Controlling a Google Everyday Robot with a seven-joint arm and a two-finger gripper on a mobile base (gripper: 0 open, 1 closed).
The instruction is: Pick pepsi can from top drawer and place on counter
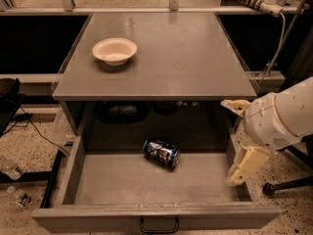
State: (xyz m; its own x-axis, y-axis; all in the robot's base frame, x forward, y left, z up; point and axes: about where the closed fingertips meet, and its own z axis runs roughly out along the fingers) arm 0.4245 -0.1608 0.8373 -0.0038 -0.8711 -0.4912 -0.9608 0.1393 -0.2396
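Note:
The pepsi can (162, 152) lies on its side on the floor of the open top drawer (117, 180), near the middle toward the back. My gripper (227, 142) hangs over the drawer's right wall, to the right of the can and well apart from it. Its two cream fingers (248, 163) stand wide apart with nothing between them. The grey counter (181, 58) spreads above the drawer.
A cream bowl (115, 50) sits on the counter's left part. Dark items lie in the shadow behind the drawer under the counter. Cables and a power strip (254, 1) run at the back right. A plastic bottle (10, 169) lies on the speckled floor at left.

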